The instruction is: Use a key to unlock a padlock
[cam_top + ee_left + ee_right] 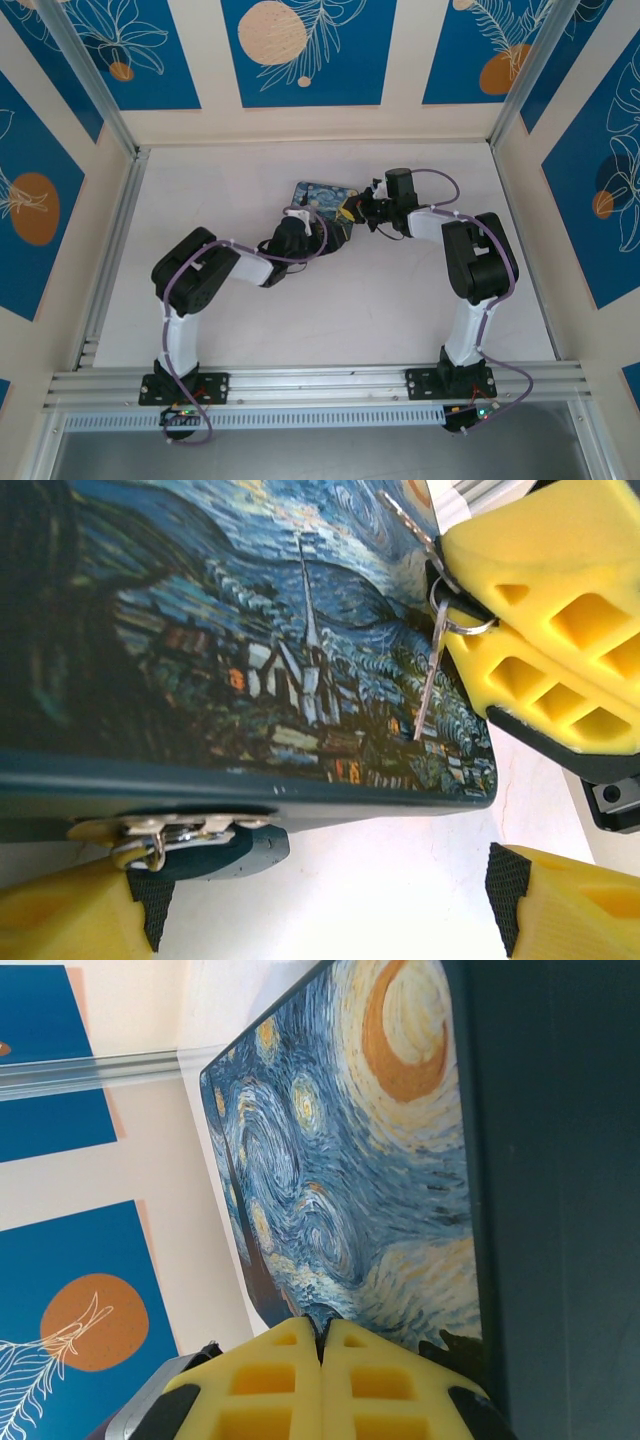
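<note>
Key (pixel 428 685) in right tool (pixel 458 615), near box (pixel 250 630)

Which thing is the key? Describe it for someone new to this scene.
Find the swirl-painted box in the left wrist view. At its corner the yellow right fingers pinch a ring. The key hangs from it, a thin silver blade, unlike the bulky fingers.

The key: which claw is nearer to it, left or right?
Right. The right claw pinches the ring of the key, which hangs from it. The left claw is open at the edge of the box, apart from the key.
</note>
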